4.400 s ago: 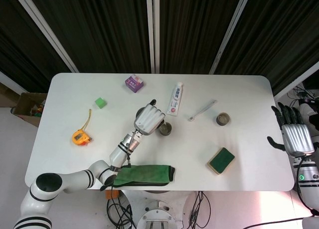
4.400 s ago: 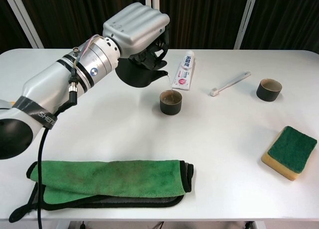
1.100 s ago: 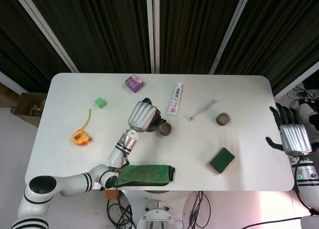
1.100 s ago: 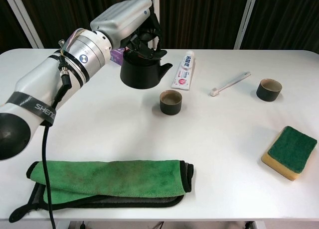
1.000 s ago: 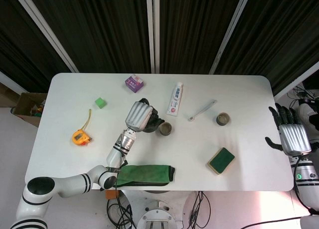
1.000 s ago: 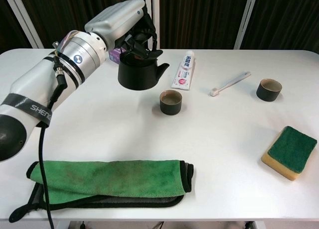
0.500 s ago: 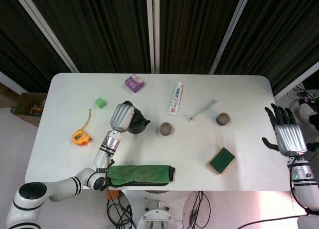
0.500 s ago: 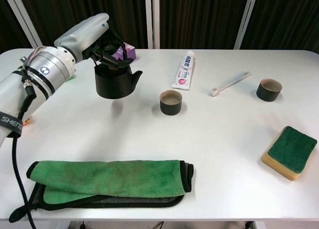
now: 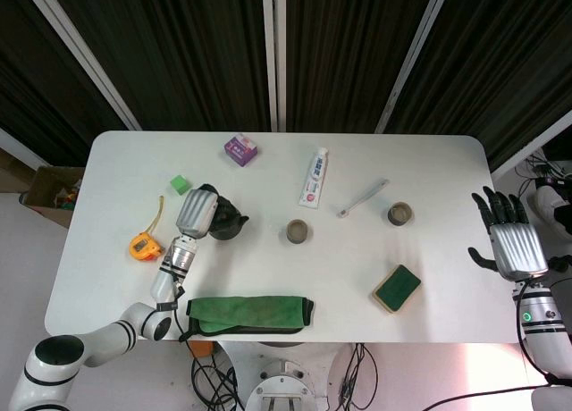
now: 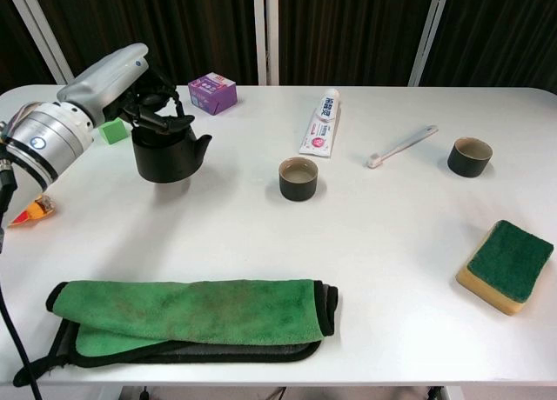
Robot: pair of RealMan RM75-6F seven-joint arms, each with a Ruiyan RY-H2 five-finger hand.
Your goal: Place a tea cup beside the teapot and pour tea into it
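Teapot (image 10: pixel 167 154) is held upright just above the left part of the tabletop (image 10: pixel 392 243), spout toward the middle. Left hand (image 10: pixel 117 80) is on top of it, fingers (image 10: pixel 155 107) curled down around the lid and handle area, gripping it. From the head view the left hand (image 9: pixel 197 212) covers only the left part of the teapot (image 9: pixel 228 223).

Tea cup (image 10: pixel 298 178) stands to the right of the teapot, apart from it, with pale liquid inside; in the head view the tea cup (image 9: pixel 297 232) is near the tabletop's centre.

Second cup (image 10: pixel 470 156) stands far right, well apart. Toothpaste tube (image 10: pixel 321 123) lies behind the tea cup, toothbrush (image 10: pixel 401 145) between the tube and the second cup. Sponge (image 10: pixel 506 266), green side up, at front right. Green cloth (image 10: pixel 191 317) folded along the front edge. Purple box (image 10: pixel 212 92) and green cube (image 10: pixel 112 131) behind the teapot; orange tape measure (image 9: pixel 144 245) at far left.

Right hand (image 9: pixel 508 241) is off the right edge of the tabletop, fingers spread, holding nothing.
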